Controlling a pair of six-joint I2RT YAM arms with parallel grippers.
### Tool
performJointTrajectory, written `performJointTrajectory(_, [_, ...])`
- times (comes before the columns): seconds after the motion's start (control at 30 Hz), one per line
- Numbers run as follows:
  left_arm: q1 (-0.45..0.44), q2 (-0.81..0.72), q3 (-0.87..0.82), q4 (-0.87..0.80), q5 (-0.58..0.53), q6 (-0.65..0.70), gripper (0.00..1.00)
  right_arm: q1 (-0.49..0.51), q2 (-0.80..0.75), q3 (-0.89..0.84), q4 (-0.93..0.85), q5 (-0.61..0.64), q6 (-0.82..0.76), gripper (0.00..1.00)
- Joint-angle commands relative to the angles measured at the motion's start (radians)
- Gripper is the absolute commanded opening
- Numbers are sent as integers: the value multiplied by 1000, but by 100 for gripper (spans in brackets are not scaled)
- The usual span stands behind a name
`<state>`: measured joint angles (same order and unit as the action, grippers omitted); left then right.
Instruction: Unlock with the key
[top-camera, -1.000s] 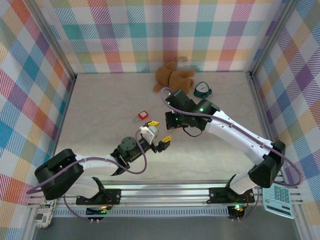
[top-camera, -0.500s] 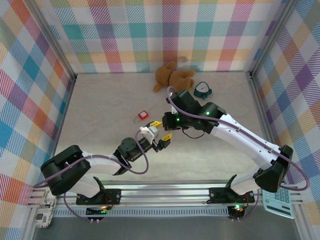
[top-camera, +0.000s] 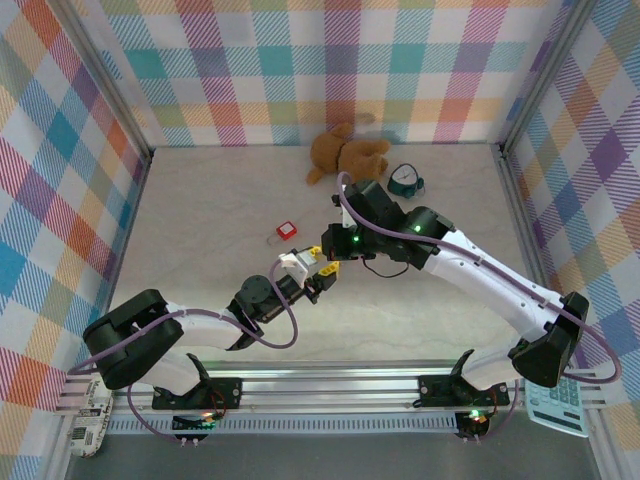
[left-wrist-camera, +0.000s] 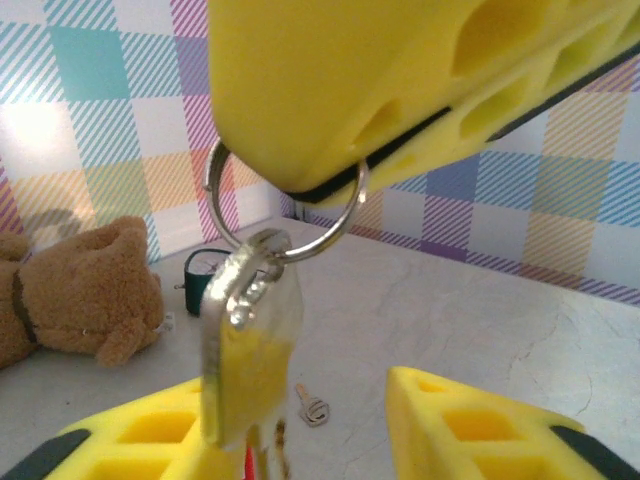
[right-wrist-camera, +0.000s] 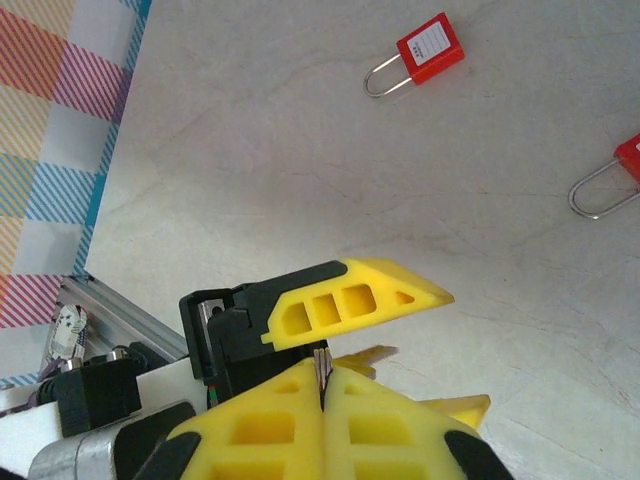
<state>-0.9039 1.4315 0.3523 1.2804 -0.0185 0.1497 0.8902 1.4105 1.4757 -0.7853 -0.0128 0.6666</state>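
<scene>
- Top view: left gripper (top-camera: 320, 278) and right gripper (top-camera: 330, 255) meet mid-table, tips almost together. The key is too small to pick out here. One red padlock (top-camera: 287, 231), one teddy bear (top-camera: 345, 152).
- Left wrist: there's the key (left-wrist-camera: 245, 350), dangling from a key ring (left-wrist-camera: 340, 222) pinched by the right gripper. It hangs between the left's part-open jaws, close by one finger, not clamped. A second key (left-wrist-camera: 313, 407) lies on the table (left-wrist-camera: 480, 330): two keys.
- Right wrist: the right's jaws are pressed tight on the ring's edge. Two red padlocks (right-wrist-camera: 430, 48) (right-wrist-camera: 628, 160) here.
</scene>
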Motion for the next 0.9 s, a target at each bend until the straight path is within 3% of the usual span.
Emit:
performJointTrajectory(0.0, [-7, -4, -1, 60, 15, -4, 34, 4, -29, -14, 24, -2, 14, 0])
performJointTrajectory(0.17, [-7, -17, -12, 58, 9, 4, 25, 5, -25, -17, 21, 14, 11, 0])
performJointTrajectory(0.47, [-7, -36, -30, 50, 26, 11, 0, -4, -36, -25, 6, 91, 3, 0])
performJointTrajectory(0.87, [-4, -84, -34, -49, 47, 28, 0, -77, -59, -96, 14, 127, -4, 0])
